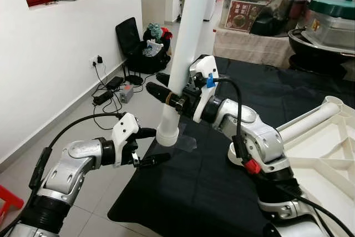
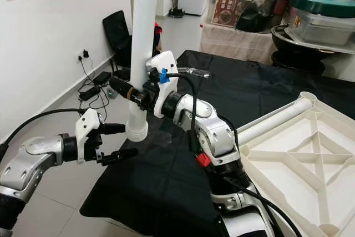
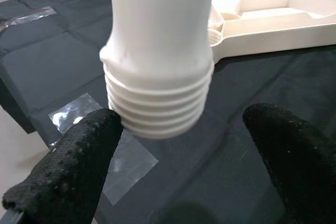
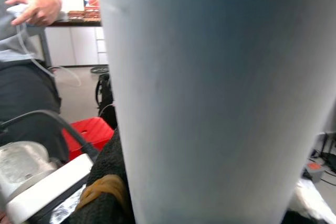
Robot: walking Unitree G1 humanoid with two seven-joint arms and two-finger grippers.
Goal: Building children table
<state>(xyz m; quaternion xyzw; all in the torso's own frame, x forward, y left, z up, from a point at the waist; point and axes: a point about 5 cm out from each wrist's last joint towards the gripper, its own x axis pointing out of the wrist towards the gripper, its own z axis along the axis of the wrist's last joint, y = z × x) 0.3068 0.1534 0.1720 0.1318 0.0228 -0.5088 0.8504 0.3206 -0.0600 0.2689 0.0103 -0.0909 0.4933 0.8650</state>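
**Leg held upright, threaded end hanging between the open left fingers**

The right gripper is clamped on the white leg at centre frame in the left eye view, its black fingers closed round the tube a little above the threaded end. The leg's long axis runs close to vertical, leaning slightly toward the upper right, with its top leaving the frame's upper edge and its threads pointing down over the near left edge of the black cloth.

The left gripper sits lower left of centre, just below and left of the threaded end. Its fingers are spread wide and hold nothing; in the left wrist view the threads hang straight ahead of them, in line with the gap but not touching either finger.

The upturned tabletop lies at the right edge of the frame, well apart from the leg, with another leg lying on it along one edge. So the held leg must travel right, and tilt from upright toward a socket. The right arm is the nearer to that tabletop; the left is placed to steady the threaded end.

A patch of clear film lies on the cloth below the threads.
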